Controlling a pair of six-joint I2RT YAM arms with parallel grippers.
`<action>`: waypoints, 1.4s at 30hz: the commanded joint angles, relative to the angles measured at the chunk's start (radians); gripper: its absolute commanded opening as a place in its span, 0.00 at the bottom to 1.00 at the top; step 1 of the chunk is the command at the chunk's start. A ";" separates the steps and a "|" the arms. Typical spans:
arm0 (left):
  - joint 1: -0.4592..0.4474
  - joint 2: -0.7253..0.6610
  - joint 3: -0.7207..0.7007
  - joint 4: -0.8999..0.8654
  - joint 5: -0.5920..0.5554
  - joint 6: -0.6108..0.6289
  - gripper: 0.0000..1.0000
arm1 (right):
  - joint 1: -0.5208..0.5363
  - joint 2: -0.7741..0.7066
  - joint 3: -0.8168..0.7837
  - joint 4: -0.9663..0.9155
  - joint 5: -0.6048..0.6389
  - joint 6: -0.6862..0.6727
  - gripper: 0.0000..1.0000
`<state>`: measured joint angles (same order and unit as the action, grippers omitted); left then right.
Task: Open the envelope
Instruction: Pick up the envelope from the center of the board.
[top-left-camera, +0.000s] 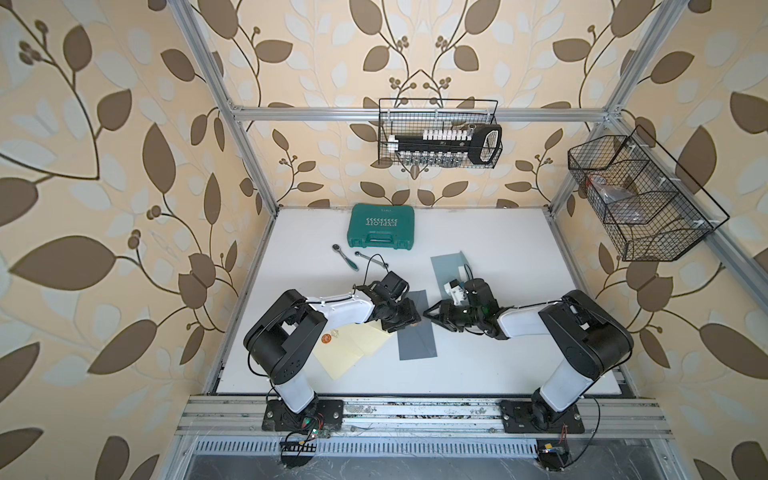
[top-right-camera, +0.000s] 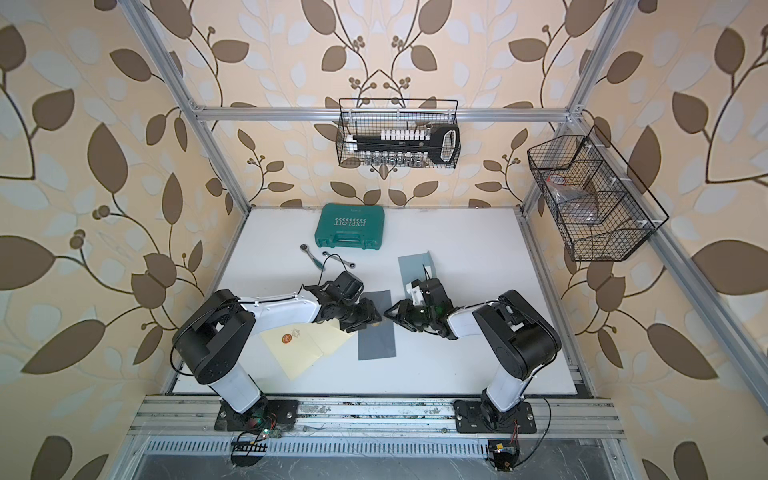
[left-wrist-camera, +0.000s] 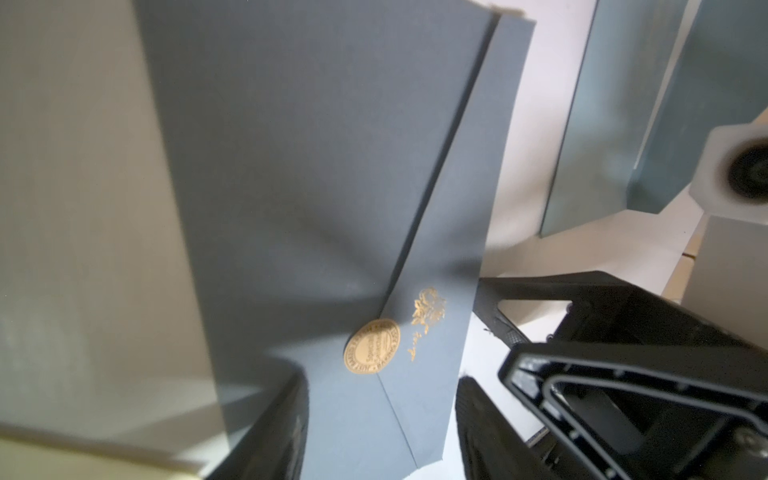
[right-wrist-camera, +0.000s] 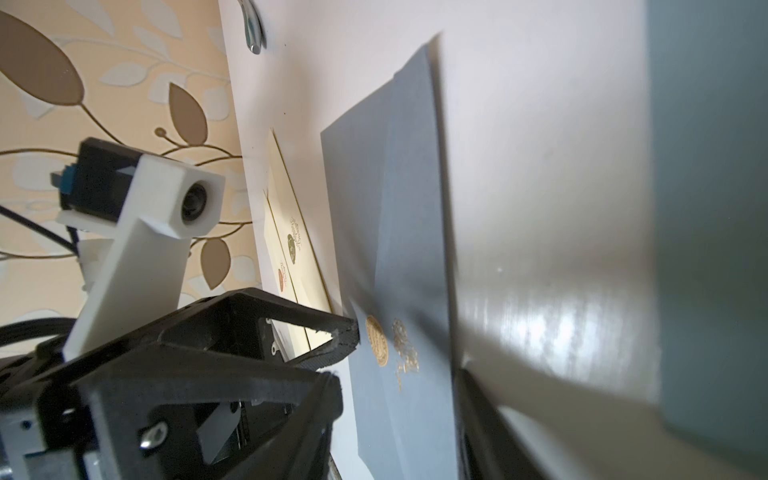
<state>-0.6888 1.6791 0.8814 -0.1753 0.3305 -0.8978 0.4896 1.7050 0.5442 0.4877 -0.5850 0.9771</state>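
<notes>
A grey-blue envelope (top-left-camera: 417, 340) (top-right-camera: 376, 347) lies flat in the middle of the white table, its flap held down by a round gold seal (left-wrist-camera: 372, 347) (right-wrist-camera: 376, 340). My left gripper (top-left-camera: 417, 318) (left-wrist-camera: 382, 432) reaches in from the left and stands open, with a dark finger on each side of the envelope near the seal. From the right, my right gripper (top-left-camera: 427, 313) (right-wrist-camera: 399, 436) is tip to tip with it over the same spot. It is also open, with the envelope below its gap. Nothing is held by either gripper.
Cream envelopes (top-left-camera: 353, 347) lie under the left arm. A second grey-blue envelope (top-left-camera: 446, 266) sits behind the right gripper. Further back are a green tool case (top-left-camera: 381, 228), a ratchet (top-left-camera: 345, 255) and a spanner (top-left-camera: 372, 258). Wire baskets (top-left-camera: 440, 133) (top-left-camera: 636, 199) hang on the frame.
</notes>
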 joint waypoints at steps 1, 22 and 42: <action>-0.009 -0.007 0.001 -0.024 -0.033 0.002 0.58 | 0.000 0.012 -0.015 -0.012 0.000 0.002 0.46; -0.009 -0.064 -0.012 -0.067 -0.101 0.011 0.60 | -0.002 -0.012 -0.003 -0.080 0.020 -0.019 0.47; -0.018 -0.015 -0.015 -0.079 -0.099 0.016 0.57 | 0.000 0.033 0.009 -0.041 -0.021 -0.010 0.47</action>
<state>-0.6956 1.6524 0.8776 -0.2424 0.2493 -0.8936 0.4896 1.7081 0.5461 0.4767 -0.6010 0.9714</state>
